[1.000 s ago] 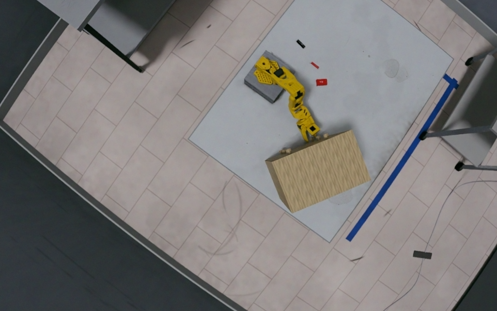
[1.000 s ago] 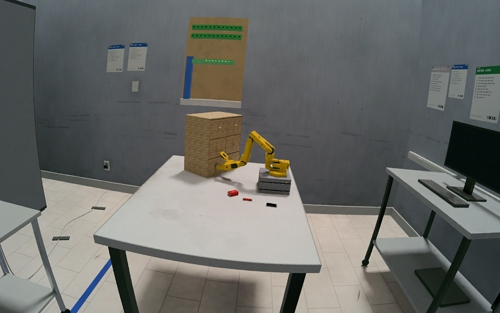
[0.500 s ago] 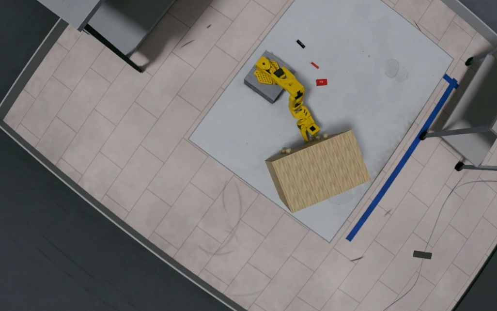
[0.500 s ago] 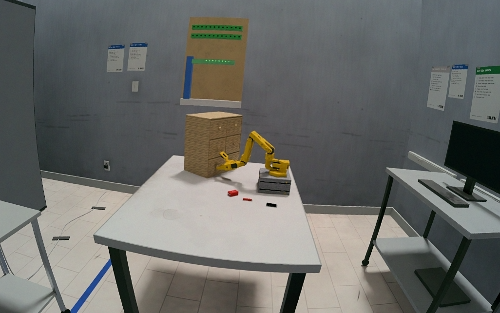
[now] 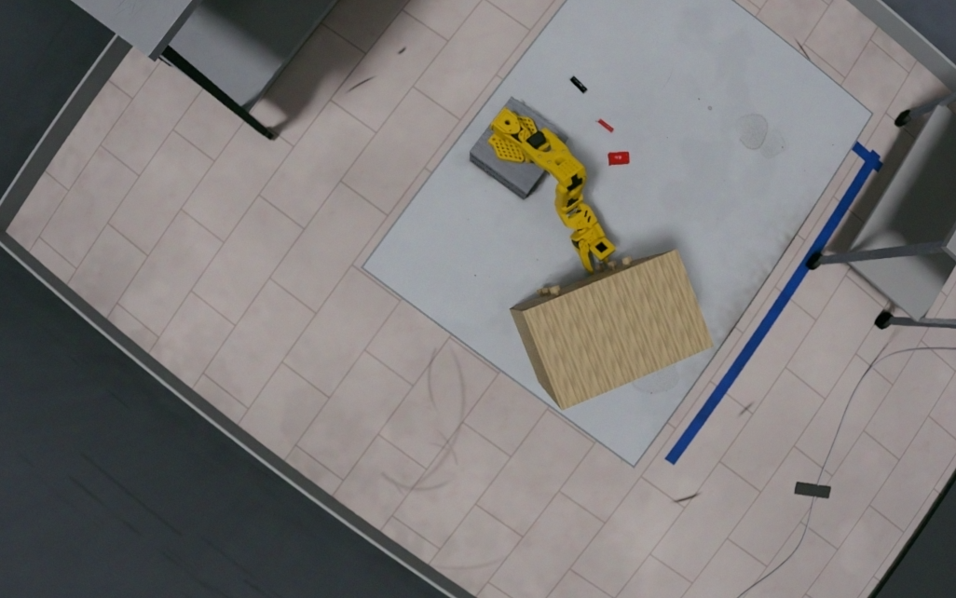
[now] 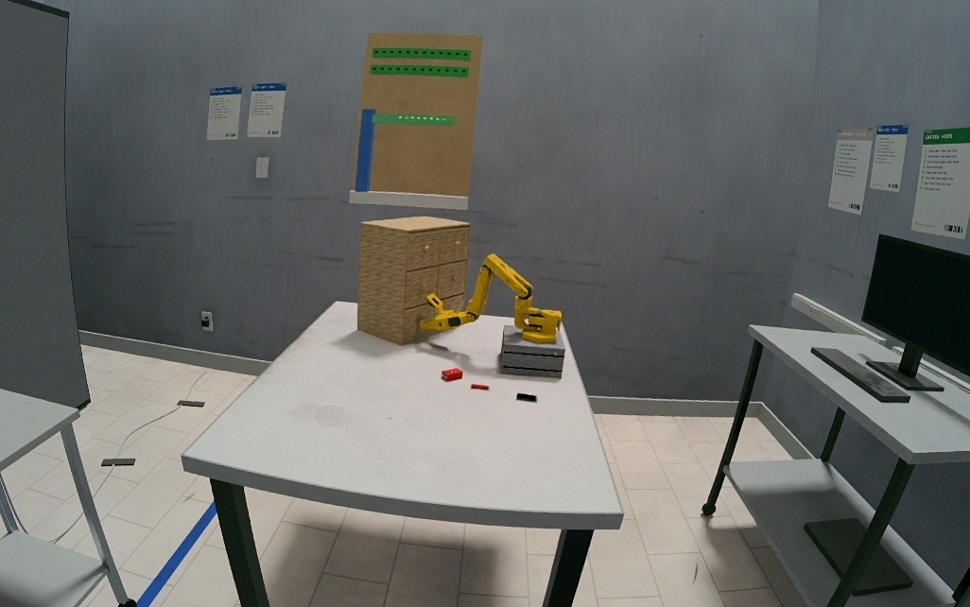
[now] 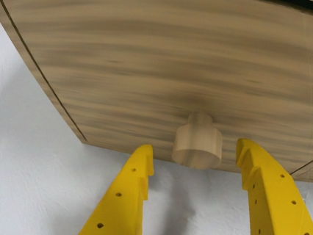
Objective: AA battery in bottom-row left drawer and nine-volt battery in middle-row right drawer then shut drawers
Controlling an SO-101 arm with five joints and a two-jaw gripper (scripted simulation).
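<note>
Here's the yellow hard-shelled hand, fingers parted and gripping nothing, straddling a round, pale wooden knob on the streaky-grained wooden chest! Red blocky nine-volt battery, slim red AA battery: both lie on the smooth grey desk.

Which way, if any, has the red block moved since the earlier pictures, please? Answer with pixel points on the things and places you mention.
No, the red block (image 5: 618, 157) (image 6: 451, 373) has not visibly moved; in the top view, its place relative to the gray base (image 5: 493, 158) (image 6: 532, 362) is unchanged.
</note>
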